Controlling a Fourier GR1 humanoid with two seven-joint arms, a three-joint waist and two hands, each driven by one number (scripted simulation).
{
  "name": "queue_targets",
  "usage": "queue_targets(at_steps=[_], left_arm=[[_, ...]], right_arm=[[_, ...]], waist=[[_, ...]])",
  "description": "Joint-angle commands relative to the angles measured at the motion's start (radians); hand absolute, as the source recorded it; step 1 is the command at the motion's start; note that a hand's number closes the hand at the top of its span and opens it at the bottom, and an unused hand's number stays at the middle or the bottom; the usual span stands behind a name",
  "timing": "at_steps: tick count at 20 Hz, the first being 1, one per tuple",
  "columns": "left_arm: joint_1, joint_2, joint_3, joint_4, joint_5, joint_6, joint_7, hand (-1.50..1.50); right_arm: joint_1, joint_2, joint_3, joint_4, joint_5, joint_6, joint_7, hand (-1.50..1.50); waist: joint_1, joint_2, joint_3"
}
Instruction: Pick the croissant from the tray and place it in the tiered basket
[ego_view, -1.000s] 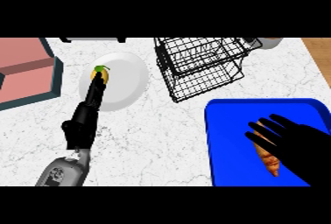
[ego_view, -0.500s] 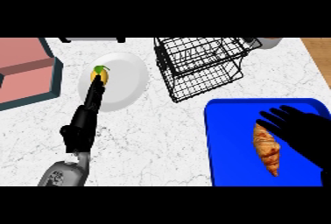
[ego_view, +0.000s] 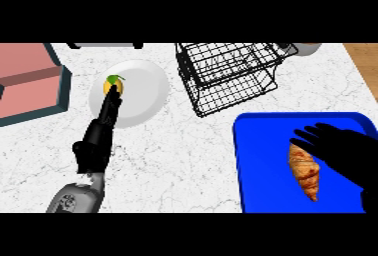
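So, containers first. The blue tray (ego_view: 258, 165) sits on the right side of the white marbled counter (ego_view: 184, 160), and the croissant (ego_view: 305, 171) is lying in it, long axis running roughly up and down in the head view, a bit right of the tray's middle. The black wire tiered basket (ego_view: 225, 75) stands just above the tray, toward the far edge, and as far as I can make out through the wires nothing's in it. Over on the left there's a white plate (ego_view: 144, 97) with a small yellow-and-green fruit (ego_view: 113, 84) on it, maybe a lemon, hard to say since it's mostly covered. A pink box with a dark rim (ego_view: 29, 82) sits at the far left edge.

The right hand (ego_view: 347, 152) hangs over the tray's right half, fingers spread and fairly straight, tips just beside the croissant's upper end. It isn't curled around anything. The left hand (ego_view: 111, 102) is stretched out long over the plate, fingers straight, tips at the fruit.

Compared to half a second ago: the right hand has slid off toward the right, so more of the croissant shows now. Croissant itself hasn't budged, and the left arm looks the same.
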Motion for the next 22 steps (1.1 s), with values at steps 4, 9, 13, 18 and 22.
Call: queue_targets(at_steps=[4,9,13,18,22], left_arm=[[-0.012,-0.001,0.048,0.001,-0.008,-0.04,0.017,0.0],[0.0,-0.035,0.043,0.011,-0.03,-0.036,-0.012,0.0],[-0.006,-0.02,0.047,-0.047,-0.048,-0.05,0.06,0.0],[0.011,-0.061,0.038,-0.028,-0.066,-0.053,0.027,0.0],[0.023,-0.031,0.087,-0.015,-0.042,-0.094,-0.019,0.0]], right_arm=[[-0.039,0.075,-0.012,0.03,0.071,0.067,-0.044,-1.5],[-0.081,0.152,0.011,0.108,0.139,0.074,-0.044,-1.5],[-0.017,0.156,0.004,0.158,0.179,-0.011,-0.085,-1.5],[0.007,0.197,0.002,0.119,0.24,0.021,-0.076,-1.5],[0.023,0.22,0.01,0.201,0.292,-0.048,-0.095,-1.5]], waist=[[0.0,0.0,0.0],[0.003,0.0,0.0],[0.003,0.0,0.0],[0.0,0.0,0.0],[0.001,0.0,0.0]])
